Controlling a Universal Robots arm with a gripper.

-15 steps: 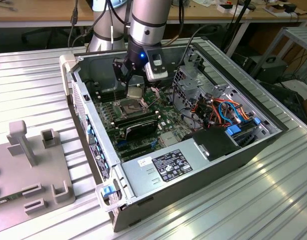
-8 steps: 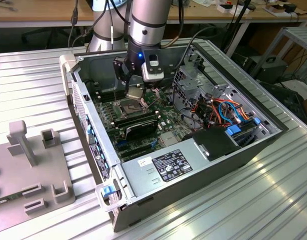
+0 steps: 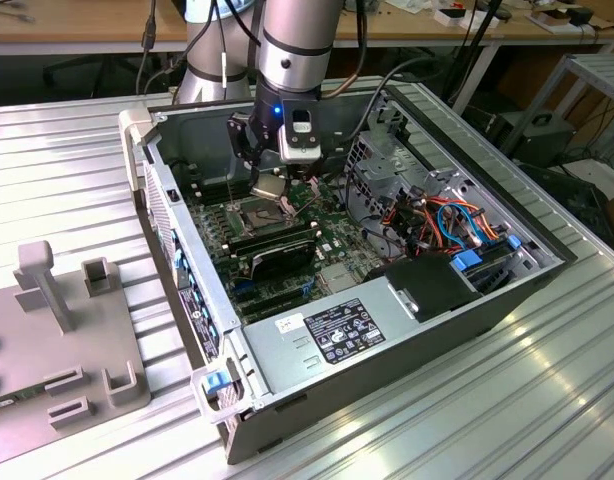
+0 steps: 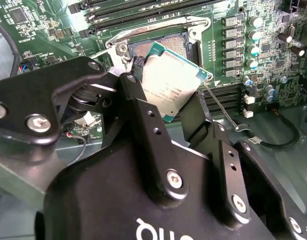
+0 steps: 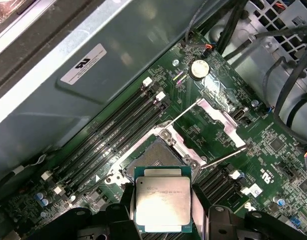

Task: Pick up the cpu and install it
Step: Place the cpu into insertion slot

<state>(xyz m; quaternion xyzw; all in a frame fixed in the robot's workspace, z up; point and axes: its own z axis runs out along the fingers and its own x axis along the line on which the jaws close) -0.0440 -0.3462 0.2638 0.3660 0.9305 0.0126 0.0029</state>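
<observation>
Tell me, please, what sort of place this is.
Probably a robotics lab or workshop: an open computer case sits on a ribbed metal table, wooden benches with cables stand behind, and the gripper holds the cpu over the motherboard's open socket.

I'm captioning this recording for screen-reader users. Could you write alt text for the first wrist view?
The gripper holds the cpu by two opposite edges, grey top facing the camera, close to the open socket on a green motherboard. Black memory slots run beside the socket.
</observation>
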